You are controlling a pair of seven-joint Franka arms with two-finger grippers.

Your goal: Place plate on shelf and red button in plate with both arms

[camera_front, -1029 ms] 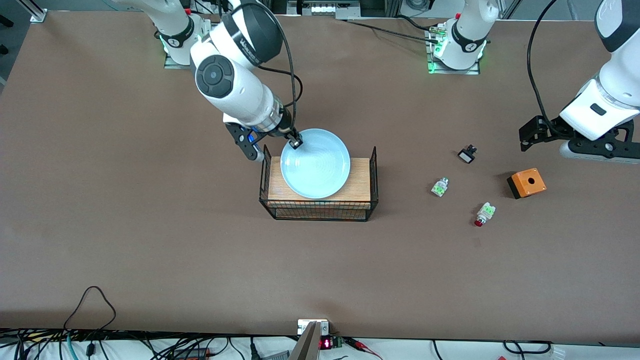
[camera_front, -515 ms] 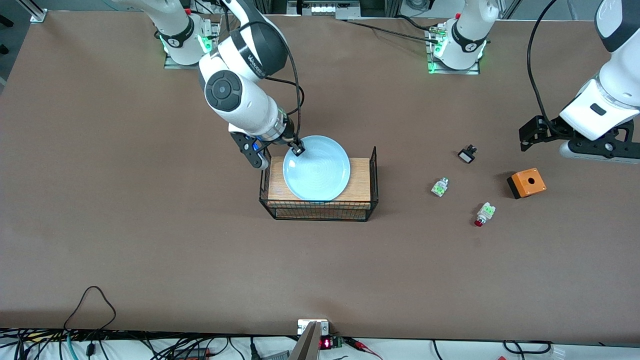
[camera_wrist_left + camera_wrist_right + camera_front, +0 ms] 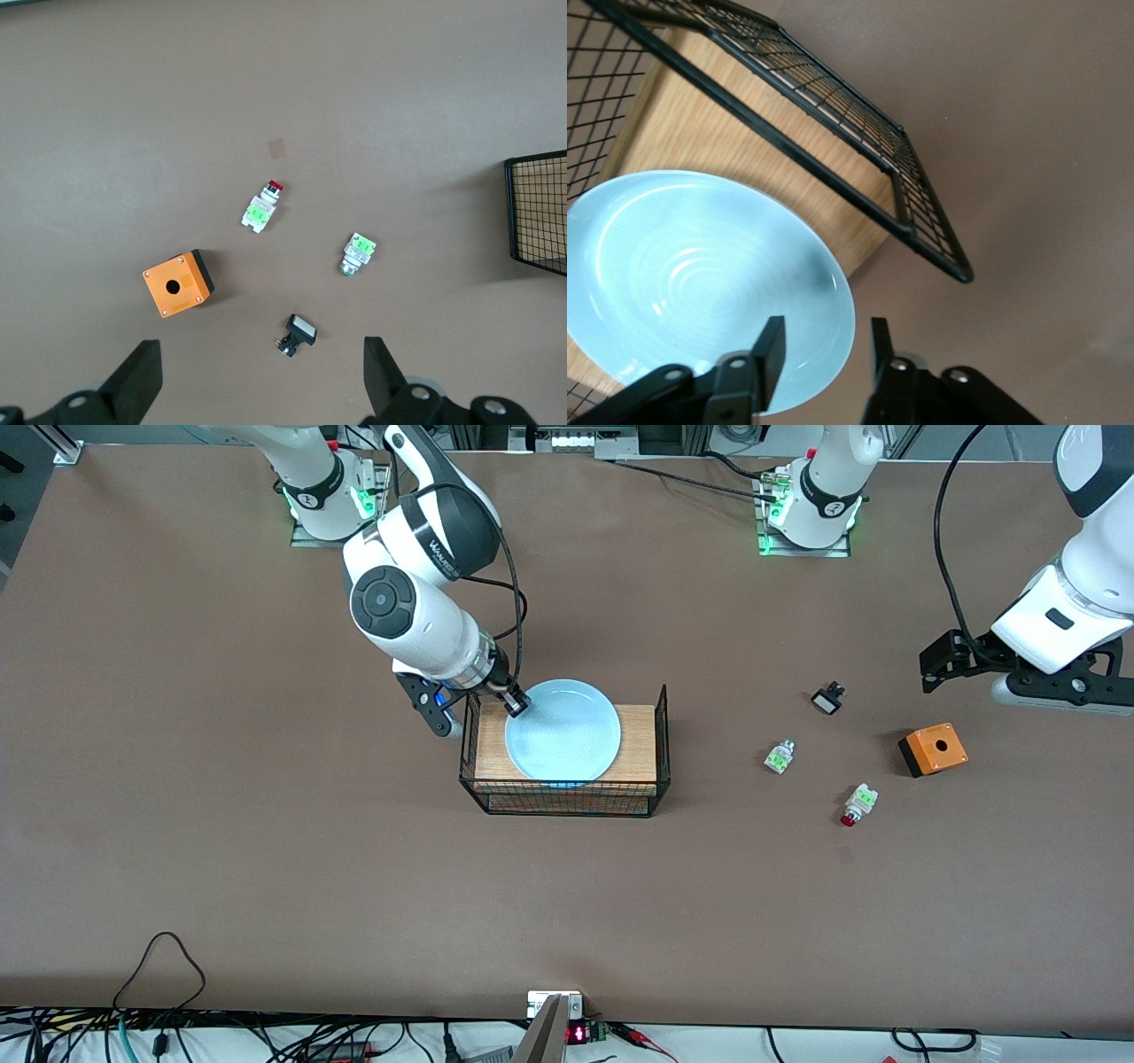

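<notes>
The pale blue plate is over the wooden board inside a black wire basket. My right gripper is opening on the plate's rim at the edge toward the right arm's end. In the right wrist view one finger lies over the plate and the other outside its rim, around my right gripper. The red button lies on its side on the table, also in the left wrist view. My left gripper waits open and empty above the table near the orange box.
An orange box with a round hole sits beside the red button, farther from the front camera. A white-green button without a cap and a small black-and-white button lie between the basket and the box. The basket's wire wall stands beside the plate.
My right gripper has carried the plate lower into the basket and a little nearer to the front camera. The left arm has not moved.
</notes>
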